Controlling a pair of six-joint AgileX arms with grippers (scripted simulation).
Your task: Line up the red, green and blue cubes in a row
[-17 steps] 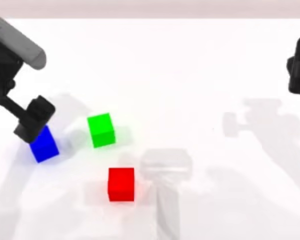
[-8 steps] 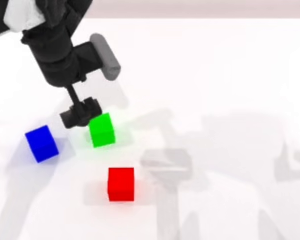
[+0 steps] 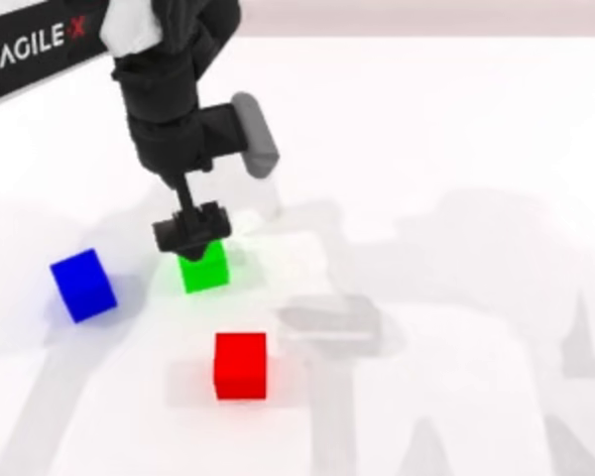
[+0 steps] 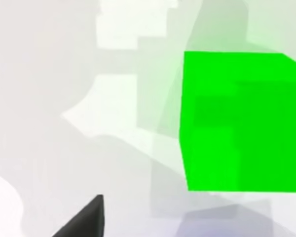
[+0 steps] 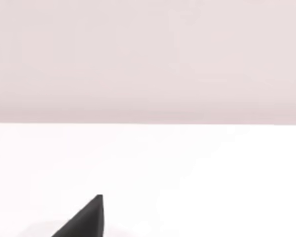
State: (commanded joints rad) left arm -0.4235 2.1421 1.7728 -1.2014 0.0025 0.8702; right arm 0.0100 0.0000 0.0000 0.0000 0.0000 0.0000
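Note:
The green cube (image 3: pixel 206 268) lies left of centre, and my left gripper (image 3: pixel 189 234) hangs open right over its far edge, partly hiding it. In the left wrist view the green cube (image 4: pixel 241 123) looms large and close, off to one side of my one visible dark fingertip (image 4: pixel 91 219), with nothing held. The blue cube (image 3: pixel 82 286) rests alone at the left. The red cube (image 3: pixel 241 365) sits nearer the front, apart from both. My right arm is out of the top view; its wrist view shows one dark fingertip (image 5: pixel 91 219) over bare white table, open.
The white tabletop (image 3: pixel 446 149) carries only grey shadows of the arms. The table's far edge meets a pale pink wall (image 5: pixel 148 59) in the right wrist view. My left arm's black body (image 3: pixel 174 109) reaches in from the upper left.
My left gripper has swung right from the blue cube to above the green cube. The right arm has withdrawn from the top view's right edge. The cubes have not moved.

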